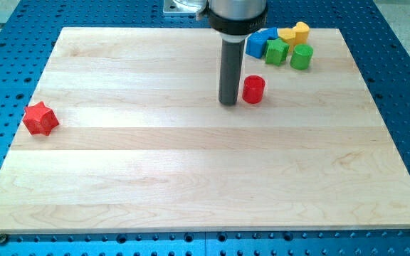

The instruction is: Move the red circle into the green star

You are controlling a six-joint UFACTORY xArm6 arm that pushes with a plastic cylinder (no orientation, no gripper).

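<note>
The red circle point(253, 89) is a small red cylinder standing on the wooden board, right of centre near the view's top. My tip point(228, 102) rests on the board just to the left of it, with a narrow gap between them. The green star point(277, 51) lies up and to the right of the red circle, in a cluster near the board's top edge. The rod comes down from the arm's dark body at the view's top.
In the cluster with the green star are a blue block point(260, 43), a yellow block point(295, 33) and a green cylinder point(301, 56). A red star point(40, 119) lies near the board's left edge. The wooden board point(191, 178) sits on a blue perforated table.
</note>
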